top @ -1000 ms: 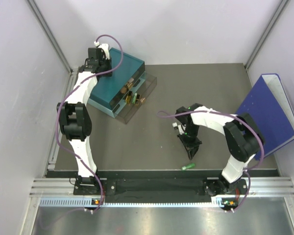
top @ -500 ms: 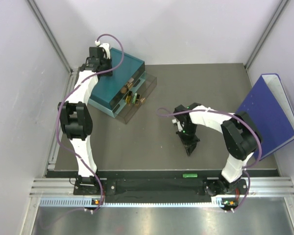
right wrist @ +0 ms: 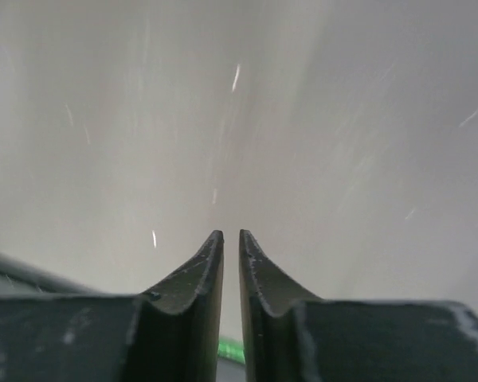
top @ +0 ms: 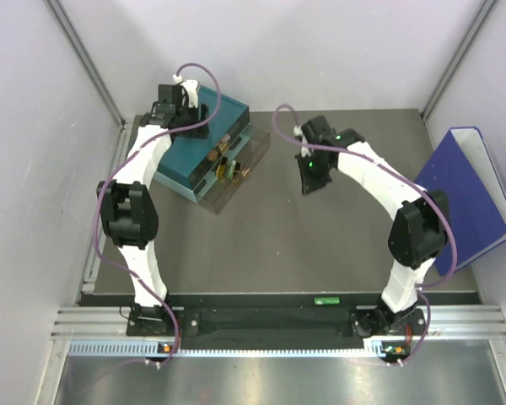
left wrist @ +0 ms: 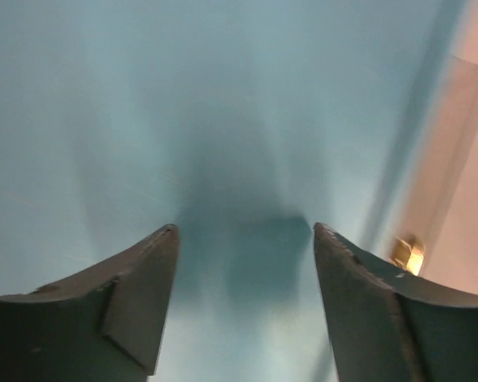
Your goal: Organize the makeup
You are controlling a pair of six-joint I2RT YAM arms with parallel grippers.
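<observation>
Several small makeup pieces (top: 225,162) in gold, tan and black lie in the open clear drawer (top: 240,173) of the teal drawer box (top: 185,156). One green tube (top: 325,300) lies on the front rail, far from both grippers. My left gripper (top: 196,110) is open and empty just above the box's teal top (left wrist: 223,119); a gold cap (left wrist: 406,255) shows to its right in the left wrist view. My right gripper (top: 309,187) hangs over the bare table right of the drawer. Its jaws (right wrist: 227,235) stand almost together with nothing between them.
A big blue binder (top: 468,194) leans against the right wall. Grey walls close in the table on three sides. The metal rail (top: 236,321) with the arm bases runs along the front edge.
My right arm has swung from the front centre of the table to the back middle, jaws together. The green tube has rolled from the table onto the front rail. My left gripper shifted slightly right.
</observation>
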